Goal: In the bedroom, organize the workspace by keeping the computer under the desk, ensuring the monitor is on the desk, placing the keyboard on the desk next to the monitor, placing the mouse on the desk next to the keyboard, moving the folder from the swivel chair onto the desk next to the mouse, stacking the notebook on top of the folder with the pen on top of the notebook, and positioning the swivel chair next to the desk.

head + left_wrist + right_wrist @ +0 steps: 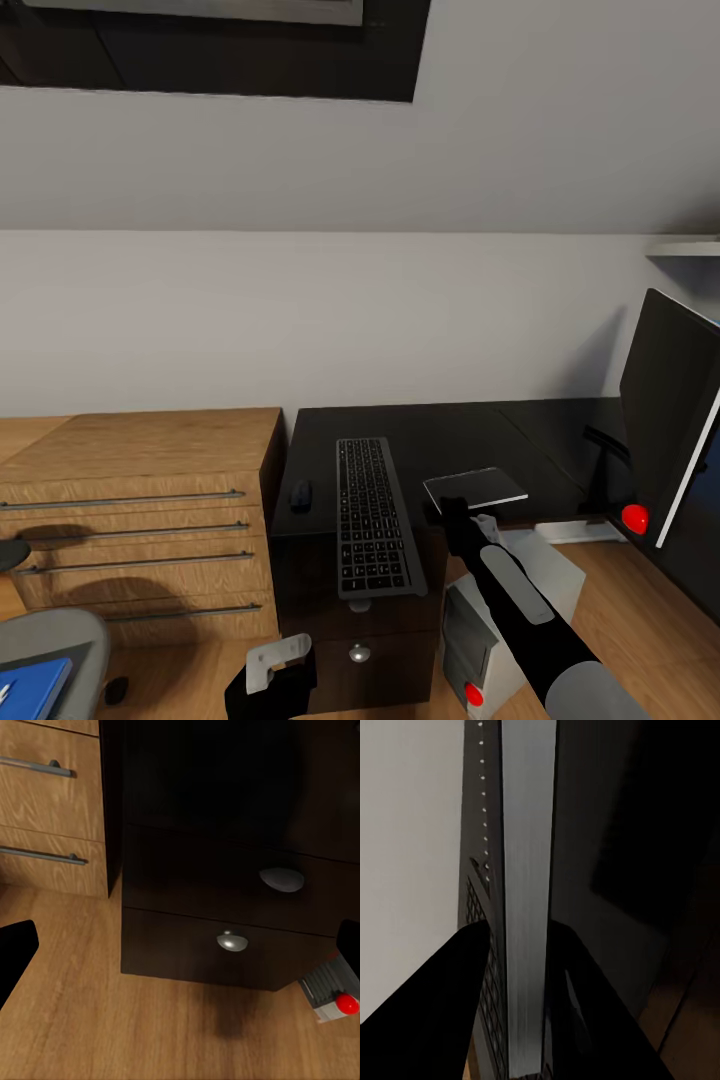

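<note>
The notebook (474, 488), a thin grey rectangle, is held edge-on by the right gripper (456, 508) just above the desk (520, 430) surface, to the right of the keyboard (371, 515). In the right wrist view the jaws are seen pinching the notebook's (526, 907) pale edge, w/ 1 dark finger (442, 1012) on each side and the keyboard (480, 907) behind it. The keyboard lies lengthwise on the glossy black surface, its near end overhanging the front edge. The mouse (300, 493) is set just left of the keyboard, apart from it. The monitor (668, 410) is at the far right, tilted. The computer (500, 620) stands on the floor below the right arm, approx. under the surface edge. The left gripper (275, 672) hangs low in front of the drawers (225, 907); whether its jaws are spread can't be told. The swivel chair (60, 640) is at lower left w/ the blue folder (30, 690) on its seat. A wooden cabinet (140, 500) adjoins the desk's left side.
</note>
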